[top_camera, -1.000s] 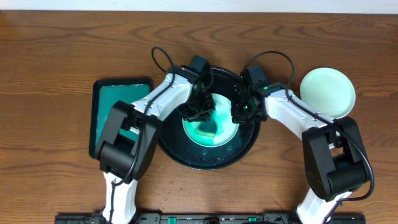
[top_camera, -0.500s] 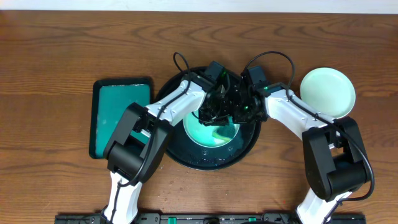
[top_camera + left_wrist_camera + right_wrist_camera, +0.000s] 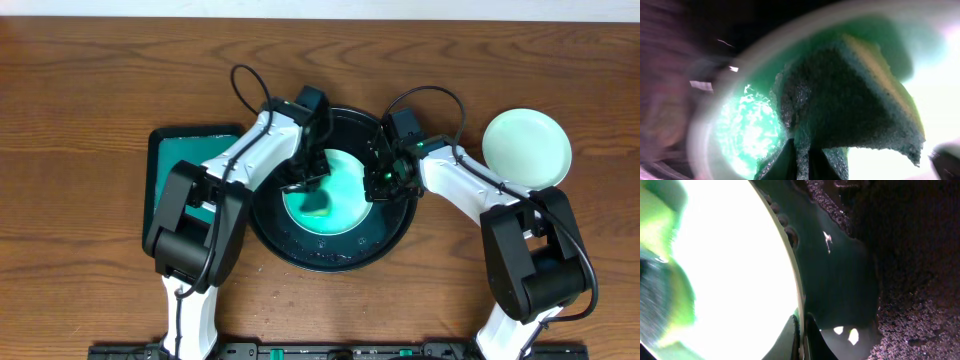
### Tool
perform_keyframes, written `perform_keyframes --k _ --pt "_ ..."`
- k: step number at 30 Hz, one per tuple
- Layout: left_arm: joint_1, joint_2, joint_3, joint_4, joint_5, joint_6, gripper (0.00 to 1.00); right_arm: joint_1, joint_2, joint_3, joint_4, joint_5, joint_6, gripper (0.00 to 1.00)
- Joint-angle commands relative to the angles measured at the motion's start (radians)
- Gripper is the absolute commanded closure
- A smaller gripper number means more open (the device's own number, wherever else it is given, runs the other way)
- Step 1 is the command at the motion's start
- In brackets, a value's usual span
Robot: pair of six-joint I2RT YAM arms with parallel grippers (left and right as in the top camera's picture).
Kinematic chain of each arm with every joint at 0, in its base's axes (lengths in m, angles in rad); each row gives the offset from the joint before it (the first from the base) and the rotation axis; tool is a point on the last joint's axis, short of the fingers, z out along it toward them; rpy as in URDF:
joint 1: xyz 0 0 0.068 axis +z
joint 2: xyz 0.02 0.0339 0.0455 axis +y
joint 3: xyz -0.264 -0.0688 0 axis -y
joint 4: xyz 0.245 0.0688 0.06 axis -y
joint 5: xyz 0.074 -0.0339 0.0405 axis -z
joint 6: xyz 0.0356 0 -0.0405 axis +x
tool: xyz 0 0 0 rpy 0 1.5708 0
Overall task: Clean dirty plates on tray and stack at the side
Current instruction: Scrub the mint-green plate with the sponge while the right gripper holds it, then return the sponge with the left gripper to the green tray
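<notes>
My left claw (image 3: pixel 312 178) is clamped on the sponge (image 3: pixel 318 206), pressing it onto the smeared plate (image 3: pixel 345 180) inside the black tray (image 3: pixel 330 255). My right claw (image 3: pixel 384 182) pinches that plate's rim (right edge). A mint plate (image 3: pixel 527 148) sits apart on the surface (image 3: pixel 100 80).

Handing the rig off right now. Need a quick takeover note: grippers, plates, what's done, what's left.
Left gripper: shut on sponge, pressed on the smeared plate.
Right gripper: shut on that plate's rim.
The smeared plate sits in the black tray; clean plate on the table, right side.
Done: at least one plate cleaned.
Left: finish wiping, stack it on the clean one.
</notes>
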Motion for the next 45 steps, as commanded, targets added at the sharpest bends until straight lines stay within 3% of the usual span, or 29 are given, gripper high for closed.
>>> perform_keyframes --k 1,8,12,22,30,45 --pt "0.051 0.072 -0.037 -0.048 -0.503 -0.028 0.93 0.008 0.032 -0.029 -0.029 0.012 -0.013 0.99" --pt "0.050 0.054 0.039 -0.112 -0.534 -0.026 0.93 0.008 0.032 -0.029 -0.030 0.012 -0.013 0.99" --pt "0.048 0.028 0.095 -0.123 -0.462 0.042 0.93 0.008 0.032 -0.029 -0.035 0.014 -0.013 0.99" --pt "0.047 -0.079 0.133 -0.208 -0.345 0.067 0.93 0.008 0.032 -0.029 -0.035 0.019 -0.014 0.99" --pt "0.070 -0.204 0.133 -0.321 -0.343 0.068 0.93 0.008 0.032 -0.029 -0.036 0.019 -0.014 0.99" --pt "0.388 -0.228 0.105 -0.327 -0.342 0.113 0.93 0.008 0.032 -0.029 -0.035 0.018 -0.018 0.99"
